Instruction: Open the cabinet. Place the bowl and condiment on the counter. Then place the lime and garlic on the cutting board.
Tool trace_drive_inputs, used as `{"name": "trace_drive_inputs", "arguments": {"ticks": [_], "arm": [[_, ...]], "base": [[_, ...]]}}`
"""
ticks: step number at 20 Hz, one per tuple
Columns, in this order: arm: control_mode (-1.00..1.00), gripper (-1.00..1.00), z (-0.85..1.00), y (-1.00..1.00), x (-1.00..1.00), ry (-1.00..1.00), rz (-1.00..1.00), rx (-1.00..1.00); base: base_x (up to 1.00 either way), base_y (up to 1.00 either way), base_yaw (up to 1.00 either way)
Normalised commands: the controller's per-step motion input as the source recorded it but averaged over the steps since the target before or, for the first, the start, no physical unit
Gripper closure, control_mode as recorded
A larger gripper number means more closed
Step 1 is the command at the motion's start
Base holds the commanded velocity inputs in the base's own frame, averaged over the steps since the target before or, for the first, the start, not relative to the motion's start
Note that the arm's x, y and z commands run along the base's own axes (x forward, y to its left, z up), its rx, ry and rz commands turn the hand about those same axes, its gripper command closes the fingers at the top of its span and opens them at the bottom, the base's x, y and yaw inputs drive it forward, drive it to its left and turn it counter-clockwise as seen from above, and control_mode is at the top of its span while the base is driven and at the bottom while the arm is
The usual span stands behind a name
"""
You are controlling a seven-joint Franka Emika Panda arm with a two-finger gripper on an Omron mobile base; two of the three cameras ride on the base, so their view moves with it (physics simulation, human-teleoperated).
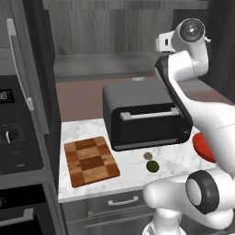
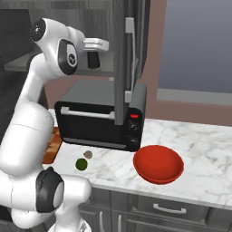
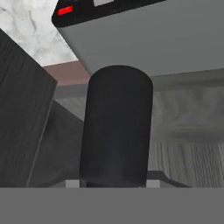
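Observation:
My gripper is up by the open cabinet, above the toaster oven, shut on the dark condiment, which hangs upright in it. The cabinet's right door stands swung out edge-on, and its left door is also open. On the white marble counter the red bowl sits to the right of the oven. The green lime and the beige garlic lie close together on the marble in front of the oven. The chequered cutting board lies bare at the left.
A black toaster oven stands at the back of the counter, under my hand. A wall oven with a dial fills the left side. Grey drawers run below the counter edge.

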Motion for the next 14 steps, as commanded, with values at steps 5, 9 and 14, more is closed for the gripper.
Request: {"name": "trace_drive_inputs", "arguments": {"ticks": [5,9,14], "arm": [[-1.0,1.0,0.0,0.0,-0.56,-0.04,0.05,-0.02],[-1.0,1.0,0.0,0.0,-0.55,-0.03,0.05,-0.02],[-1.0,1.0,-0.01,0.0,-0.51,-0.01,0.04,-0.02]], "base": [[0.0,0.0,0.0],[0.0,0.0,0.0],[0.0,0.0,0.0]]}}
